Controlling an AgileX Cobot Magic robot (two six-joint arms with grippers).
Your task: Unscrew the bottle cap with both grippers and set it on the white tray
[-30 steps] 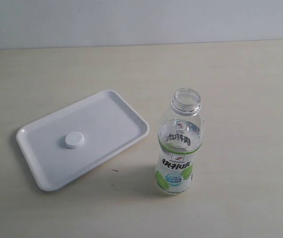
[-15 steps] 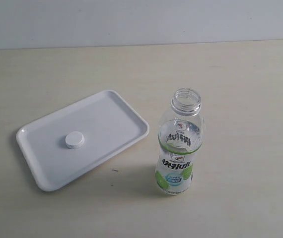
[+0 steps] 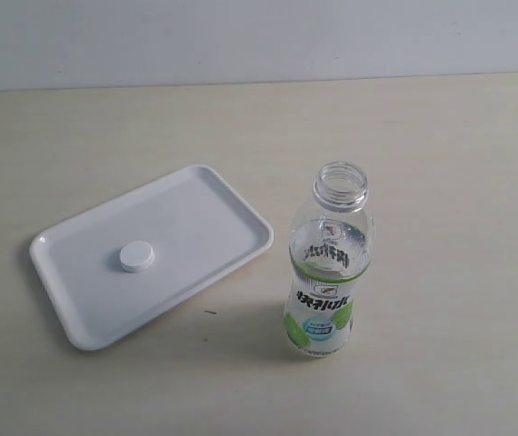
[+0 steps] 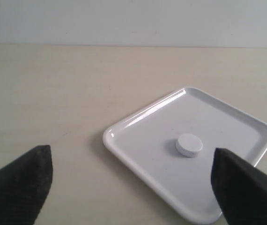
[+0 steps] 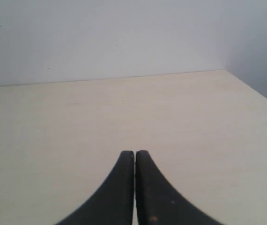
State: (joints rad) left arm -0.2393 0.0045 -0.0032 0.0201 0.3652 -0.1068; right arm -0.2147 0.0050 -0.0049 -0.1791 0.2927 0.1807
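Cap lies in the tray; the open bottle stands at its 3 o'clock. Left gripper gapes empty; right gripper is closed.

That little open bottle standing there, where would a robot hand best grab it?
Probably the bottle around its labelled middle, approached level from the side facing away from the white tray. It stands upright and is round, so a pinch can close across it; the open neck sits high, where a grip might tip it.
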